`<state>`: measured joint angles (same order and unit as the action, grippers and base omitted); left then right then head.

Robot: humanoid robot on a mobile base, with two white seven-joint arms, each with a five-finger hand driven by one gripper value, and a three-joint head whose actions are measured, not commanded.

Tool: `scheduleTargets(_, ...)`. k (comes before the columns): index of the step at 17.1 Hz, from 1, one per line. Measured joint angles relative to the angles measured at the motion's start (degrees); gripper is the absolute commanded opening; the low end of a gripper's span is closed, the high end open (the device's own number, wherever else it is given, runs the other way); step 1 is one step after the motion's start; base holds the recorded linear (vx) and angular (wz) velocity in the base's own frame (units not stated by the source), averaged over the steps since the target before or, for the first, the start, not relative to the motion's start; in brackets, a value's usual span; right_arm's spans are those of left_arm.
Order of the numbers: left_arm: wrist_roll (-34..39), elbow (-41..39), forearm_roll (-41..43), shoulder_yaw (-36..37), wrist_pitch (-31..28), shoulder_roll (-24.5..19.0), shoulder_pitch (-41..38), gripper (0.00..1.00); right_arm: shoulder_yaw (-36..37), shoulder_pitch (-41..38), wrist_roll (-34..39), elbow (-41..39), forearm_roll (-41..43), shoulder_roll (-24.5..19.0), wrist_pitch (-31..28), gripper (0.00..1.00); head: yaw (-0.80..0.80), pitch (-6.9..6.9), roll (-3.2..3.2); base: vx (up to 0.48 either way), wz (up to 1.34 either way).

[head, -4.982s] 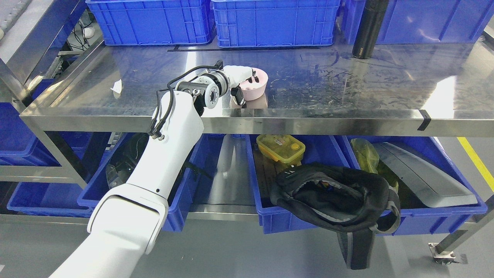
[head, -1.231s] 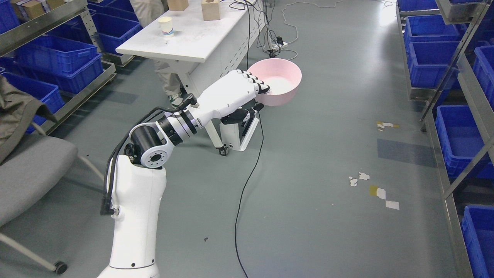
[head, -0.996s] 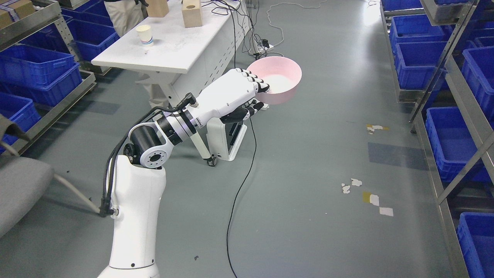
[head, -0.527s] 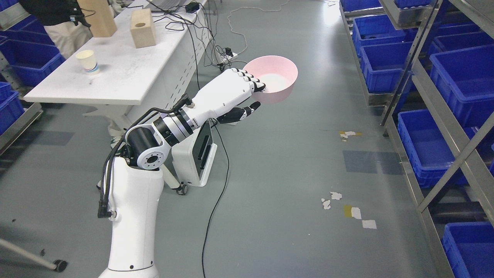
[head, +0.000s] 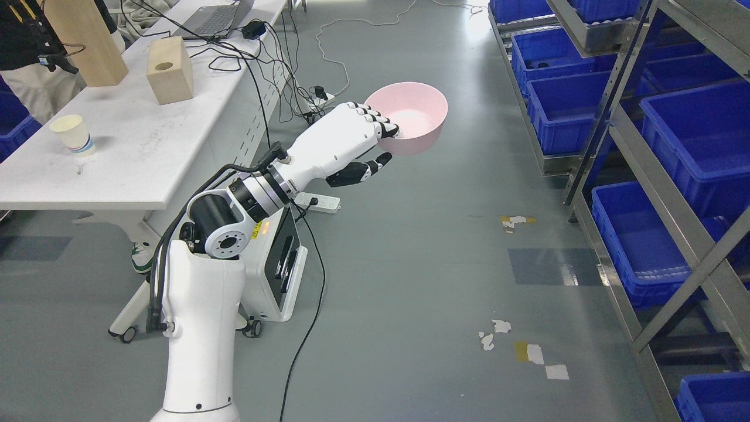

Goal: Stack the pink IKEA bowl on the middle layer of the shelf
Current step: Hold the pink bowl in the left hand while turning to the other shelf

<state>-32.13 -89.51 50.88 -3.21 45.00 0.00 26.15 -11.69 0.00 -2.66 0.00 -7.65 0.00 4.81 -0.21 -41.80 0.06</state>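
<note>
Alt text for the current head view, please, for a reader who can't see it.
The robot's left hand holds a pink bowl by its rim, upright in the air above a grey floor. A white table with a paper cup stands at left; shelves of blue bins line the right.

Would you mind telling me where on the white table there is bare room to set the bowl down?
The left hand holds the pink bowl over the floor. On the white table, the bare patch lies between the paper cup, the small wooden block and the near edge. The far end is crowded with a laptop and cables.
</note>
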Motion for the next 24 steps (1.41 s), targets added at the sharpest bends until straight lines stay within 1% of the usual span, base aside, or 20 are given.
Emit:
scheduleTargets(12, 0.63, -0.17, -2.29, 1.71, 0.00, 0.00, 0.54, 0.03, 0.00, 0.02, 0.00, 0.00, 0.00, 0.00, 0.00, 1.00, 0.00, 0.00, 0.00, 0.264, 0.13)
scheduleTargets(15, 0.64, -0.17, -3.17, 2.81, 0.00, -0.01, 0.98, 0.03, 0.00, 0.04, 0.00, 0.00, 0.00, 0.00, 0.00, 1.00, 0.00, 0.00, 0.00, 0.252, -0.26)
scheduleTargets(20, 0.64, -0.12, -4.09, 4.81, 0.00, -0.01, 1.17, 0.03, 0.00, 0.02, 0.00, 0.00, 0.00, 0.00, 0.00, 1.00, 0.00, 0.00, 0.00, 0.176, -0.92)
scheduleTargets(24, 0.64, -0.14, -4.93, 5.93, 0.00, -0.01, 1.13, 0.03, 0.00, -0.03, 0.00, 0.00, 0.00, 0.00, 0.00, 1.00, 0.00, 0.00, 0.00, 0.129, -1.43)
